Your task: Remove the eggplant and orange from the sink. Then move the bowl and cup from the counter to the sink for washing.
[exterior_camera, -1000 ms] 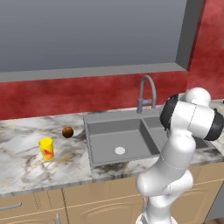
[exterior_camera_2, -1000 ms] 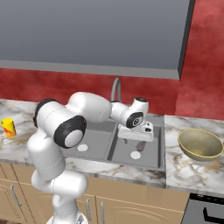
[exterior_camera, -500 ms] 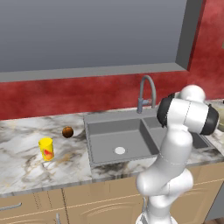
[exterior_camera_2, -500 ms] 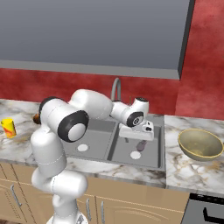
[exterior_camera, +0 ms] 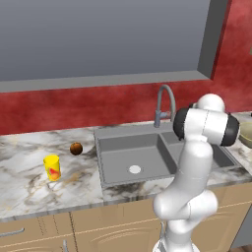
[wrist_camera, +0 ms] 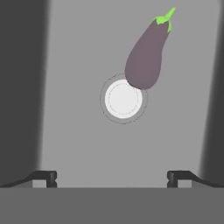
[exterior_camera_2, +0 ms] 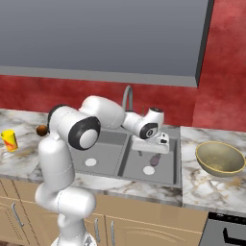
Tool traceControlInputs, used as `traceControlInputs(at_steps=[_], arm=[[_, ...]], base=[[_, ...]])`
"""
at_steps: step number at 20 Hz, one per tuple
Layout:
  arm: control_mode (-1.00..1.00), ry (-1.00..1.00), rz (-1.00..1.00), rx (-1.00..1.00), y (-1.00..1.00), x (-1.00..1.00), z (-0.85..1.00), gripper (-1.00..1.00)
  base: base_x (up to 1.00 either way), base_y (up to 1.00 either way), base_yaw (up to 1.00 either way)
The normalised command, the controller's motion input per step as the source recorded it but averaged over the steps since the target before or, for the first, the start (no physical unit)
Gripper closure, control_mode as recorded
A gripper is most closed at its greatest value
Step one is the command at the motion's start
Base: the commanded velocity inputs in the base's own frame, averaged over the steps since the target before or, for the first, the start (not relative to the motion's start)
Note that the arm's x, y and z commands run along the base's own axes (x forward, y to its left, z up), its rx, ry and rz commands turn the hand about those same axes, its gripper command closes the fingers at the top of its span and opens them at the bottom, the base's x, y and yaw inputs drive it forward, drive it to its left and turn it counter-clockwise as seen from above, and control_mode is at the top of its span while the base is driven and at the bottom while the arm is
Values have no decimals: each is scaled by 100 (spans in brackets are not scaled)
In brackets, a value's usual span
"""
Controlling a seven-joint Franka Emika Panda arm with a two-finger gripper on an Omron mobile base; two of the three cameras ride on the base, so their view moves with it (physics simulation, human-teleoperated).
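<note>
Hand view shows spread fingers (wrist_camera: 46,176) above the eggplant (wrist_camera: 146,54) by the drain (wrist_camera: 123,99).

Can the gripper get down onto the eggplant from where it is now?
Probably yes. The gripper hangs open over the sink basin, and the eggplant lies bare on the floor beside the white drain, nothing over it. It sits off-centre from the fingers, so a small shift comes first.

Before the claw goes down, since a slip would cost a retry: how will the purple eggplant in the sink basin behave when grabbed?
The smooth purple eggplant with a green stem lies flat beside the white drain. Its rounded, tapering body may roll or squirt from the open claw. It looks stiff, so it probably won't sag.
</note>
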Motion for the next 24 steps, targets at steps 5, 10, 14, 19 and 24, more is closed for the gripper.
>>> traceControlInputs(at_steps=[5, 10, 14, 19, 24], arm=[[-100, -1, 0, 0, -10, 12, -20, -100], [-100, -5, 0, 0, -12, 11, -19, -100], [-100, -8, 0, 0, -10, 12, -16, -100], [-100, -9, 0, 0, -4, 13, -13, -100], [-100, -5, -3, 0, -4, 16, -11, -100]], base=[[0, 0, 0], [0, 0, 0], [0, 0, 0], [0, 0, 0], [0, 0, 0]])
